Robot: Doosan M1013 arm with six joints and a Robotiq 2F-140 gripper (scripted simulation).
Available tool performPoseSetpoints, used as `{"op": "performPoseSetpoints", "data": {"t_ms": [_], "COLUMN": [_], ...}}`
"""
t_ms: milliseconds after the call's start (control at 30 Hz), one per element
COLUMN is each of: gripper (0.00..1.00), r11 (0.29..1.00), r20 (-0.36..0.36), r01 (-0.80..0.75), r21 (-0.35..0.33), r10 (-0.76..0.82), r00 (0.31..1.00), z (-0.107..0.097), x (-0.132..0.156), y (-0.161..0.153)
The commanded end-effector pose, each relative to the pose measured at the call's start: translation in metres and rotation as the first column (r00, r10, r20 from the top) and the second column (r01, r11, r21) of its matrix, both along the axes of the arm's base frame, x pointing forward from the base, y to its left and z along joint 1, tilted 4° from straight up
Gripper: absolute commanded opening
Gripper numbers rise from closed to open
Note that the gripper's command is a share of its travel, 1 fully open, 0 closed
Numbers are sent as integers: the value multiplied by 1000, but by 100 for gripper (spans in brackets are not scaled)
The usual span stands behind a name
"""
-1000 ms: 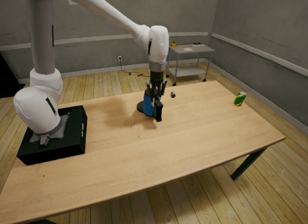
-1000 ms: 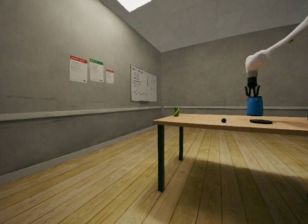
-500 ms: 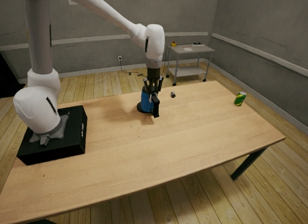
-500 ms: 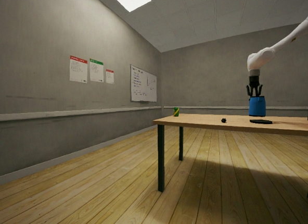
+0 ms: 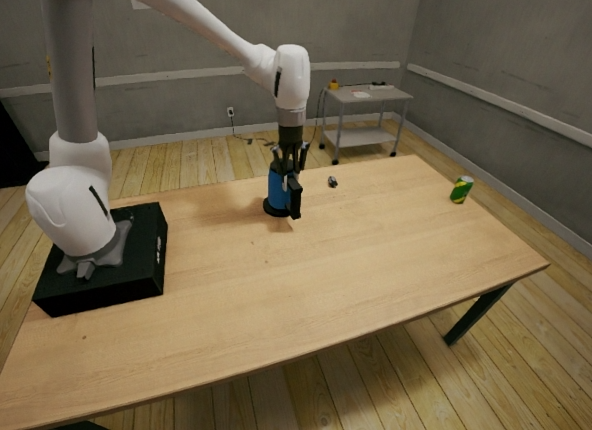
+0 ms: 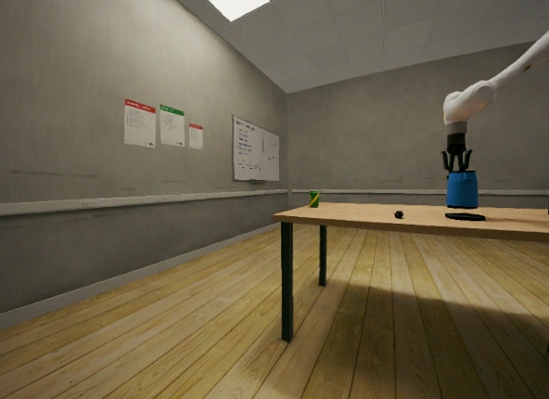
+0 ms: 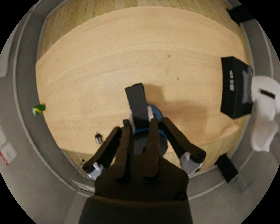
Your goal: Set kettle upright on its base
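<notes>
A blue kettle (image 5: pixel 276 186) (image 6: pixel 462 189) (image 7: pixel 157 115) with a black handle (image 5: pixel 295 198) (image 7: pixel 136 102) hangs upright from my gripper (image 5: pixel 288 170) (image 6: pixel 456 167) (image 7: pixel 145 133), which is shut on its top from above. The flat black round base (image 5: pixel 270 209) (image 6: pixel 465 216) lies on the wooden table (image 5: pixel 350 266) (image 6: pixel 370 214) right under the kettle. In the side view a small gap shows between the kettle's bottom and the base. The stud on the base and the ring under the kettle are hidden.
A small dark object (image 5: pixel 332 181) (image 6: pixel 398 214) (image 7: pixel 99 139) lies on the table right of the kettle. A green can (image 5: pixel 461 189) (image 6: pixel 313 199) (image 7: pixel 38 110) stands near the far right edge. The arm's black pedestal (image 5: pixel 125 266) (image 7: pixel 233 86) sits at the left. A grey cart (image 5: pixel 365 116) stands behind the table.
</notes>
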State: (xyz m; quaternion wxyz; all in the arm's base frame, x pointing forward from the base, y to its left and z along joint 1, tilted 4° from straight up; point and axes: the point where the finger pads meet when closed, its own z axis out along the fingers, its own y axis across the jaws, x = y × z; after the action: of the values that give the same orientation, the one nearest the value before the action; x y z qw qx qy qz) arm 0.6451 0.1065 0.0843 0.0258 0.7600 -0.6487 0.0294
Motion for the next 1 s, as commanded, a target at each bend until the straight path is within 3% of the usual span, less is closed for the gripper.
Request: {"op": "performPoseSetpoints", "data": {"t_ms": [0,967], "gripper": [10,10], "r11": [1000,1000], "r20": [1,1], "r01": [0,0], "r21": [0,0], "r10": [0,0], "r00": [1000,1000], "z": [1,-2], "x": [0,-5], "y": [3,31]}}
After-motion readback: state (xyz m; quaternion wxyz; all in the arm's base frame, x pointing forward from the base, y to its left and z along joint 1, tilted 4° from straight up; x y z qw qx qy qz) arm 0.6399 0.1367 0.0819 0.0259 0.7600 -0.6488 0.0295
